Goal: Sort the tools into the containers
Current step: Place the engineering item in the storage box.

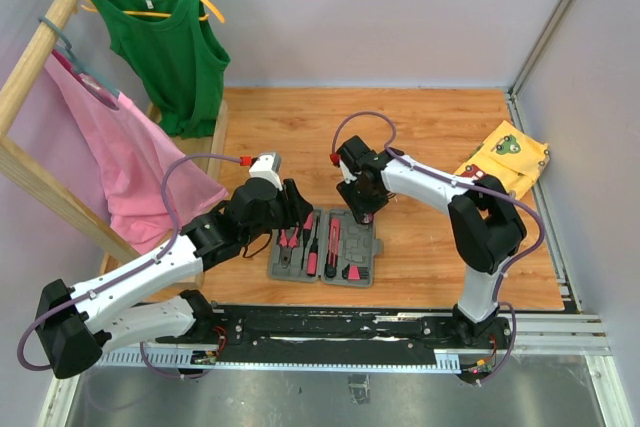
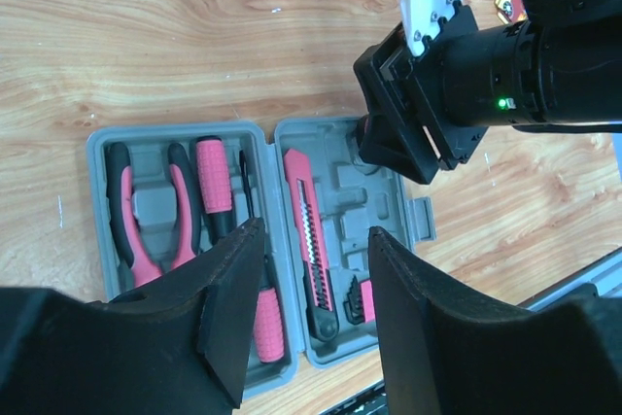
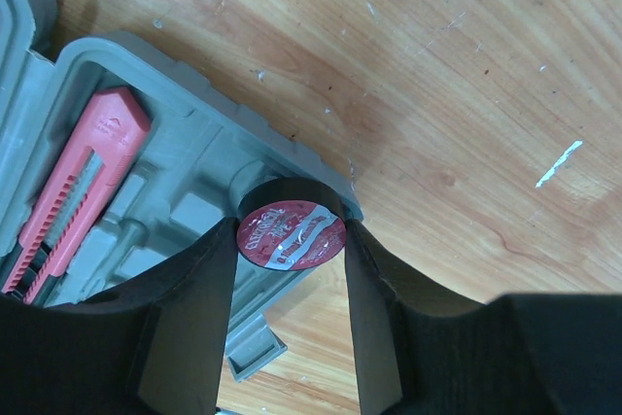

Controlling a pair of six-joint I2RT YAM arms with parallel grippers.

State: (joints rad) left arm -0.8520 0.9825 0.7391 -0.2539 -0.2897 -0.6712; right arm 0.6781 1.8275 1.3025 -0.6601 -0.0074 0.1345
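Your right jaws are clamped across the round disc (image 3: 292,233), gripping it by its edge with the red-and-white label facing up at the wrist camera. The disc hangs over the far right corner of the open grey case (image 2: 102,143), just above the rim. A round moulded recess seems to sit beneath it, but I cannot tell whether the disc touches the plastic yet. Your left jaws are spread with nothing between them, hovering over the far edge of the case's left half. Lying in the case are the pliers (image 2: 146,211) and a screwdriver (image 2: 212,187) in its left half, and the cutter (image 3: 83,172) in its right half.

To seat the disc well, square it over that corner recess before you go down. Lower slowly and level, so it does not ride up on the rim, and let go only once it rests in the pocket. Hold your left jaws clear of the case's right half, since the two arms are close.
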